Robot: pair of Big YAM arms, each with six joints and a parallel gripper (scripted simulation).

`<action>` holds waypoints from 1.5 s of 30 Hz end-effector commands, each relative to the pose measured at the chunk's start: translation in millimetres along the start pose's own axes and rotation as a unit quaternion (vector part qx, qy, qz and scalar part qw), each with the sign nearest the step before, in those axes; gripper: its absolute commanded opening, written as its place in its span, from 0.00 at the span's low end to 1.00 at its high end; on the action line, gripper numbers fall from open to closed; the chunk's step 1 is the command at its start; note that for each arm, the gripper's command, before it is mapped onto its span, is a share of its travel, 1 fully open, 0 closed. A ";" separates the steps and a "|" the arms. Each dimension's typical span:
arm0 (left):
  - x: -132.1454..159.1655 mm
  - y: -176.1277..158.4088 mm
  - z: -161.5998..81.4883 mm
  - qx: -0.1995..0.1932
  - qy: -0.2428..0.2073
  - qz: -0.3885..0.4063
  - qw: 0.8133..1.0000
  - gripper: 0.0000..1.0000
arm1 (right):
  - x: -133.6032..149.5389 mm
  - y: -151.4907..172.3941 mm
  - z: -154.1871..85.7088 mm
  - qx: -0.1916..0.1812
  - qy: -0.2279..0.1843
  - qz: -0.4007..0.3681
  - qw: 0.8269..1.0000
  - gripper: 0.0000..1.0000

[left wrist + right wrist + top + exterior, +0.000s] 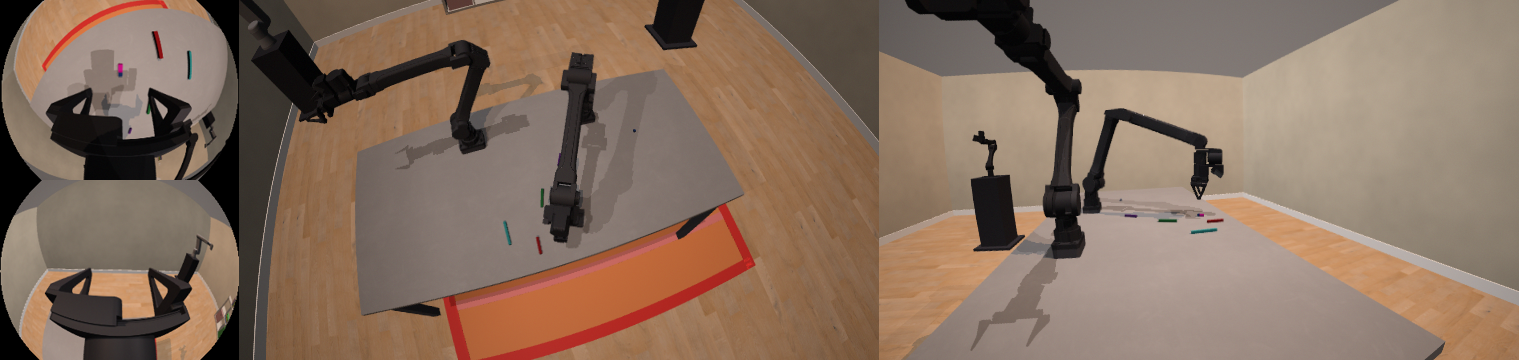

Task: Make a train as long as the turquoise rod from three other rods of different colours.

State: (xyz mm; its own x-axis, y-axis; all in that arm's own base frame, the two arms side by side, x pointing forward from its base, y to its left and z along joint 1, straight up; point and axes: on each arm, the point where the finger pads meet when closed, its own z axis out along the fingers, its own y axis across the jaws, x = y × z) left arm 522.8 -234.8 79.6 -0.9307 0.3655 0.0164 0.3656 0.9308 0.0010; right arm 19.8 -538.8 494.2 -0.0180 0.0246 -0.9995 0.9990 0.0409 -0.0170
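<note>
A magenta rod (120,67) (1201,215) lies flat with a blue rod (120,75) at its end, in line and touching or almost touching. The red rod (539,245) (1215,220) (158,46) lies apart from them. The turquoise rod (507,233) (1204,231) (189,65) is beyond the red one. The green rod (542,197) (1167,220) and purple rod (1130,216) (130,130) lie nearer the arm bases. My left gripper (1199,197) (120,91) is open and empty above the table near the magenta-blue pair. My right gripper (313,119) (119,271) is open and empty, off the table.
Another small blue piece (634,130) (1120,200) lies far off toward the left arm's side. The left arm hides part of the table in the top view. The table's front edge (589,253) runs close past the red rod. A dark pedestal (995,212) stands beyond the table.
</note>
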 end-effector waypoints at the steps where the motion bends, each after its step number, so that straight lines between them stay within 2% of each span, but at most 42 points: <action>1: -25.3 -6.6 -33.4 0.003 -0.038 -0.004 0.999 1.00 | -6.4 -3.1 5.5 0.004 -0.013 0.009 1.000 1.00; 21: -25.3 -6.6 -33.4 0.003 -0.038 -0.004 0.999 1.00 | -6.4 -3.1 5.5 0.004 -0.013 0.009 1.000 1.00; 22: -25.0 -9.7 -25.0 0.002 -0.030 -0.004 1.000 1.00 | -6.4 -3.1 5.5 0.004 -0.013 0.009 1.000 1.00; 32: -84.6 -93.8 3.5 0.007 -0.024 -0.155 0.988 1.00 | -6.4 -3.1 5.5 0.004 -0.013 0.009 1.000 1.00; 35: -86.9 -97.9 4.9 0.007 -0.024 -0.162 0.986 1.00 | -6.4 -3.1 5.5 0.004 -0.013 0.009 1.000 1.00; 36: -89.9 -83.7 5.1 0.006 -0.024 -0.175 0.984 1.00 | -6.4 -3.1 5.5 0.004 -0.013 0.009 1.000 1.00; 37: -89.9 -83.7 5.1 0.006 -0.024 -0.175 0.984 0.23 | -6.4 -3.1 5.5 0.004 -0.013 0.009 1.000 1.00; 38: -89.9 -83.7 5.1 0.006 -0.024 -0.175 0.984 0.23 | -6.4 -3.1 5.5 0.004 -0.013 0.009 1.000 1.00; 39: -91.2 -83.9 -17.3 0.012 -0.040 -0.175 0.984 0.23 | -6.4 -3.1 5.5 0.004 -0.013 0.009 1.000 1.00; 40: -91.5 -84.0 -27.4 0.015 -0.047 -0.175 0.983 0.23 | -6.4 -3.1 5.5 0.004 -0.013 0.009 1.000 1.00; 43: -91.5 -84.0 -27.4 0.015 -0.047 -0.175 0.983 0.23 | -6.4 -3.1 5.5 0.004 -0.013 0.009 1.000 1.00; 45: -90.8 -86.8 -18.7 0.013 -0.041 -0.172 0.984 0.23 | -6.4 -3.1 5.5 0.004 -0.013 0.009 1.000 1.00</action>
State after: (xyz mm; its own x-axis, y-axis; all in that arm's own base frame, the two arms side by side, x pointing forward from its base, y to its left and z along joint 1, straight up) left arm 549.9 -337.0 47.9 -0.9977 0.0633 0.0244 0.0635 0.9979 0.0107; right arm 19.8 -538.8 494.2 -0.0180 0.0246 -0.9995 0.9990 0.0409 -0.0170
